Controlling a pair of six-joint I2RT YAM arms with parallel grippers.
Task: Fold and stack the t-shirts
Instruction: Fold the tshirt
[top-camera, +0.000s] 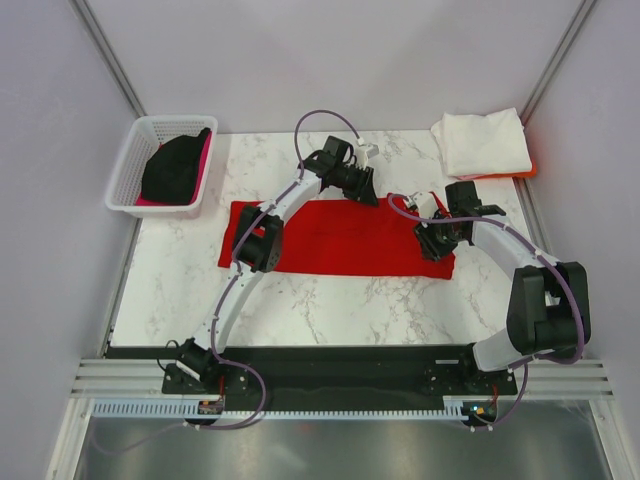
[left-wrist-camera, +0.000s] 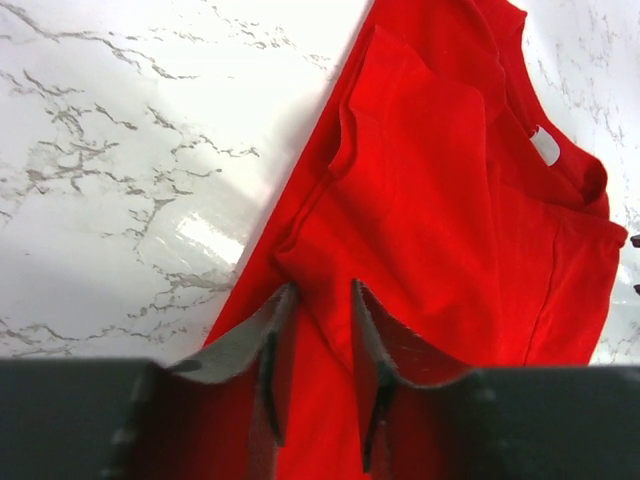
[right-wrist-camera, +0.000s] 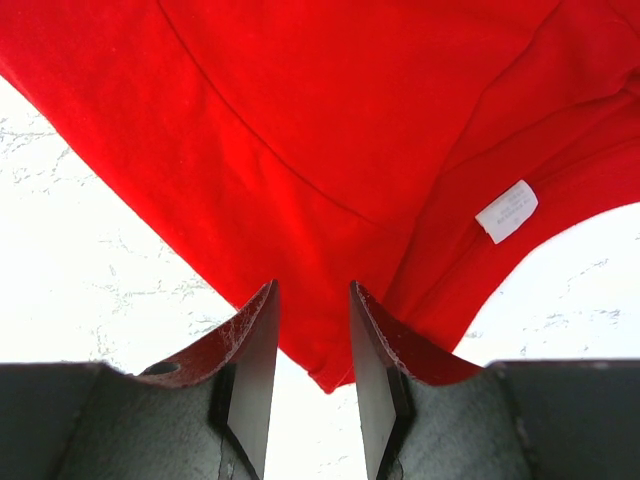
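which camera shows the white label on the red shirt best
The right wrist view: the label is large and clear on the red shirt. The left wrist view shows it smaller, near the collar. The top view cannot resolve it.

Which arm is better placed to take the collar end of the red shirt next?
Right, probably: the right tool sits at a corner of the bright red cloth t-shirt near the white neck label; the left tool sits mid-shirt, farther away.
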